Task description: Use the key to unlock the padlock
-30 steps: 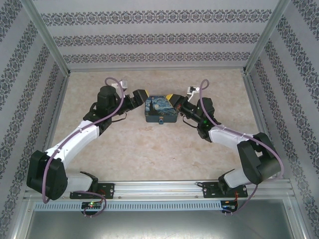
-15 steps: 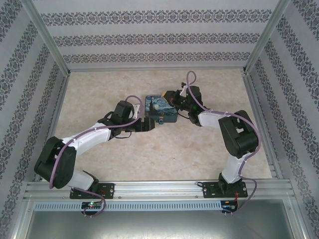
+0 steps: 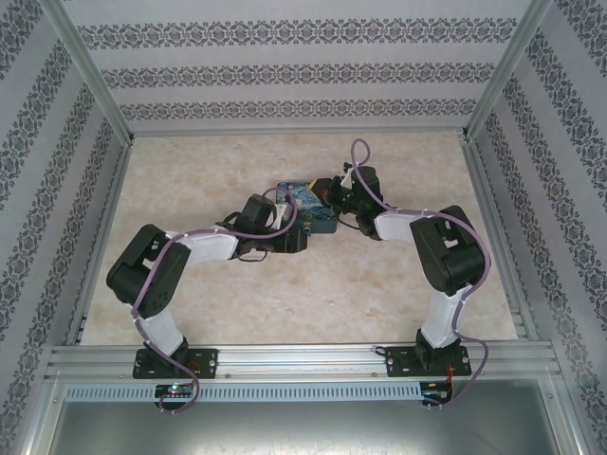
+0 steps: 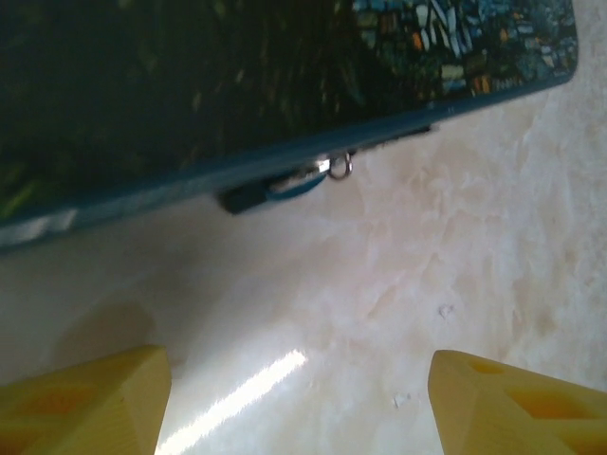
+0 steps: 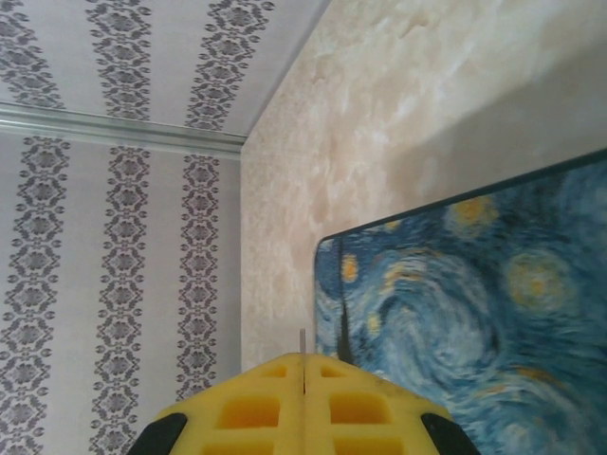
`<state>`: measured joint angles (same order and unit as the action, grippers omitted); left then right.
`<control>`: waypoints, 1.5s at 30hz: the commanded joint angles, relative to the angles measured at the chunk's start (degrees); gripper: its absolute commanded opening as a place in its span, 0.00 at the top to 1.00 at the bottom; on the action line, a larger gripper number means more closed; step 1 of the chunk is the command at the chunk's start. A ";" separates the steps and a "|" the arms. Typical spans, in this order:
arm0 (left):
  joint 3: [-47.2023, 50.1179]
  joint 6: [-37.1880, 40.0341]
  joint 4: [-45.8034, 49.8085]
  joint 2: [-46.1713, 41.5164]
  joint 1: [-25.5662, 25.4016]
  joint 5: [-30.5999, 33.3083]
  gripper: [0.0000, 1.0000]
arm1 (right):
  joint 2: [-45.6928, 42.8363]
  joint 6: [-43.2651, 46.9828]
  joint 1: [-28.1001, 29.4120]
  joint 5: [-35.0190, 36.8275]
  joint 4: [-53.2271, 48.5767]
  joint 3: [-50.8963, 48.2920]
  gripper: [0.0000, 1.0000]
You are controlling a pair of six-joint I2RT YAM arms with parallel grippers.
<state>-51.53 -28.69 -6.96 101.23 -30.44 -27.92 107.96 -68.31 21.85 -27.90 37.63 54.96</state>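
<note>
**Mia:** Where is the padlock [image 4: 275,190]?

**Ben:** It hangs on the front of the painted tin [image 4: 455,38], low down, near the worktop [image 4: 408,284]. Its blue body lies along the tin's edge. From the left wrist, the silver loop is at its right end.

**Mia:** What is the left hand [image 4: 299,379] doing?

**Ben:** It points at the padlock with its yellow fingers wide apart. It holds nothing and isn't touching the padlock.

**Mia:** And the right hand [image 5: 303,365]?

**Ben:** Its fingers are squeezed tight together, near a corner of the tin's starry top. A thin grey sliver sticks out between them. I think that's the key [image 5: 302,341].

**Mia:** What could go wrong?

**Ben:** The key is tiny and only held by a little bit. It could twist or slip out if it bumps the tin. The padlock dangles loose, so it could swing away when the key pushes it, unless the left hand grabs it first. The left hand could also pinch the tin by mistake, because the two sit so close.
</note>
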 commanded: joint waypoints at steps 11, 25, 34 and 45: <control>-1.33 6.53 -14.79 8.99 -1.48 11.81 0.35 | 3.99 0.15 -1.09 0.40 -0.01 0.76 1.00; -5.13 3.14 -20.61 15.96 -4.32 8.65 0.41 | 5.15 -0.22 -1.37 1.16 -0.55 -1.14 1.00; -5.22 -5.21 -26.57 15.94 -4.19 1.62 0.44 | 5.06 0.01 -1.44 1.86 -1.26 -1.67 1.00; -0.87 -17.09 -37.54 15.84 -2.80 1.00 0.45 | 5.15 0.18 -1.45 2.13 -0.95 -2.53 1.00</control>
<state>-53.65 -40.88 -38.79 115.90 -33.32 -25.47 110.80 -69.04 21.10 -27.73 39.68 54.59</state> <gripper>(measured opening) 0.550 0.050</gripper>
